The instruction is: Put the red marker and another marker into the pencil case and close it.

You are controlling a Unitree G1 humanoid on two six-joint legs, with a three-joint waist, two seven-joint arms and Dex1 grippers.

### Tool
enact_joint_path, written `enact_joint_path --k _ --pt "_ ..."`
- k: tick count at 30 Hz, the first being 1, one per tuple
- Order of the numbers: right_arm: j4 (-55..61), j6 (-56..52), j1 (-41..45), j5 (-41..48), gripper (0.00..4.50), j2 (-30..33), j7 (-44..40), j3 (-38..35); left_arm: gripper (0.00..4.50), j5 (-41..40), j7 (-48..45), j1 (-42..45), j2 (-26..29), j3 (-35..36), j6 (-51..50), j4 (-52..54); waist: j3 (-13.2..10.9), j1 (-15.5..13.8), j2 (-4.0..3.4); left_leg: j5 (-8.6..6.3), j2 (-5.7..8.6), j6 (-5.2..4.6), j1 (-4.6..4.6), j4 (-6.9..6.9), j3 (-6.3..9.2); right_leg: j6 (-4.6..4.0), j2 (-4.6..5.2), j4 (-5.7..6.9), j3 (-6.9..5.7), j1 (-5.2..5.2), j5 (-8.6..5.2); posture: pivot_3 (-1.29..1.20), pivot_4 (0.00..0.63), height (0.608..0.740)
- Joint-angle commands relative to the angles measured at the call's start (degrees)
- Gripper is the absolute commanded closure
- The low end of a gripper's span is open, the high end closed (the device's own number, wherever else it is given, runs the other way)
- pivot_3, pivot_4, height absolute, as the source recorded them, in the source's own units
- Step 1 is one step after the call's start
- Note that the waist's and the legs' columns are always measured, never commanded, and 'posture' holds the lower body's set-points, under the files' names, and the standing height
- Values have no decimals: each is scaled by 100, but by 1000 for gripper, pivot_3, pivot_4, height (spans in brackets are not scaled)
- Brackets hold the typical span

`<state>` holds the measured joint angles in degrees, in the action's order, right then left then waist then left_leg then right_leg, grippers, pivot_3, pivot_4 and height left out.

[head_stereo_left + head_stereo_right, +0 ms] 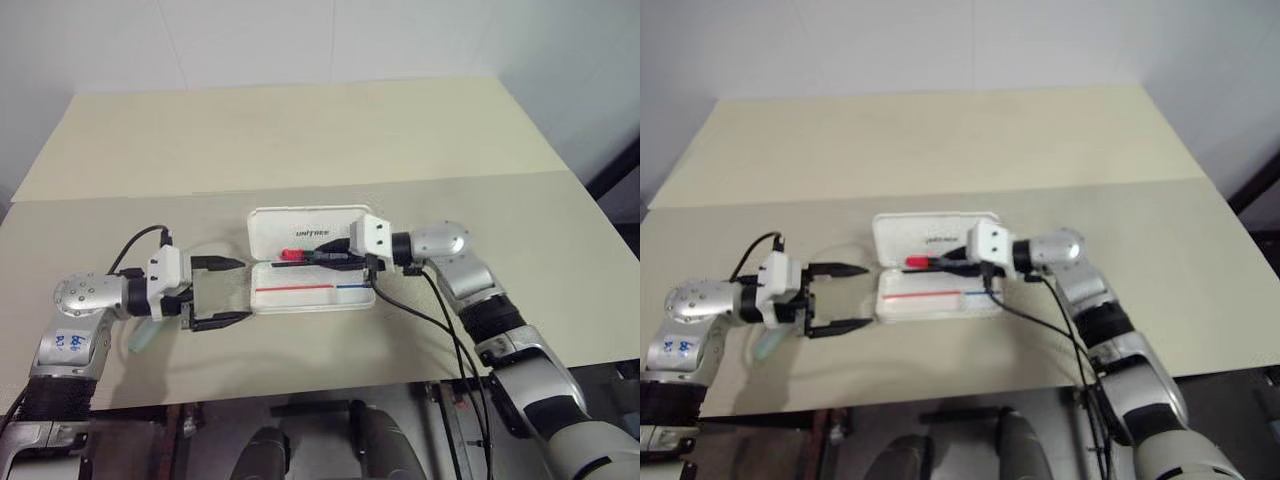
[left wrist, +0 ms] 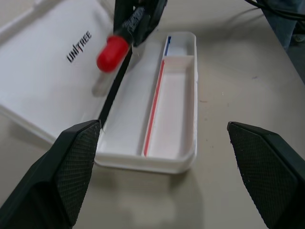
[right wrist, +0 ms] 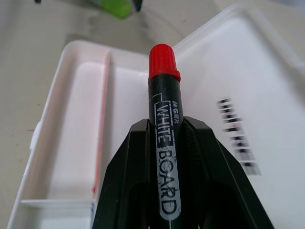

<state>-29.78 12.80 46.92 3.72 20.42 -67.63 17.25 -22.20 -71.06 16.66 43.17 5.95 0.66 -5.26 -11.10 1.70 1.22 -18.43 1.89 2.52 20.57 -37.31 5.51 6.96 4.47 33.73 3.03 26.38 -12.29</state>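
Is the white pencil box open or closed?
Open. The pencil case has its lid flipped back flat on the table, so the striped inside shows.

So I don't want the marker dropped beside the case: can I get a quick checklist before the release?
1. Pencil case lid open: ok.
2. Red marker gripped by the right end effector: ok.
3. Marker above the tray: not ok; its red cap hangs over the lid and hinge.
4. Tray free for the marker: ok, nothing lies in it.
5. Left end effector open and off the case: ok.
6. Pale green marker location: ok, on the table under the left arm.
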Motion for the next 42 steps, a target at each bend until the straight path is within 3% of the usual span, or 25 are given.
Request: enact_joint_path --k 1,12,23,27,33,42 --pt "-84 310 122 -67 3881 -146 -73 58 0 -86 103 -90 50 177 3 250 0 3 0 1 1 2 0 0 -2 0 1 0 0 1 0 0 150 740" --pt "-702 741 266 -452 3881 -393 297 -5 0 -109 194 -161 60 198 -46 377 0 35 0 -7 0 -15 -11 -3 -5 0 -4 16 2 0 1 0 150 740" --pt "-57 627 196 97 34 -554 59 -157 0 -83 185 -71 10 132 -34 318 0 89 0 -6 -2 -13 -12 -1 -5 -1 -5 19 3 0 1 0 150 740" --pt "1328 -354 -279 1004 34 -505 -210 -295 0 -74 209 -99 -2 138 -25 328 0 101 0 -7 -4 -13 -12 0 -2 -1 -5 19 2 0 1 0 150 740" --pt "3384 -1640 -1458 1810 34 269 -170 -620 0 19 534 -528 29 458 132 323 0 24 0 -9 -1 -18 -9 -3 -1 -1 -1 14 2 -2 1 0 150 740" --pt "4105 -1868 -2596 2083 34 1407 -28 -1574 0 -129 1583 -1564 -187 1693 342 172 0 -1 1 -10 -3 -19 -38 -5 -11 -2 -5 5 6 -27 0 0 150 740"
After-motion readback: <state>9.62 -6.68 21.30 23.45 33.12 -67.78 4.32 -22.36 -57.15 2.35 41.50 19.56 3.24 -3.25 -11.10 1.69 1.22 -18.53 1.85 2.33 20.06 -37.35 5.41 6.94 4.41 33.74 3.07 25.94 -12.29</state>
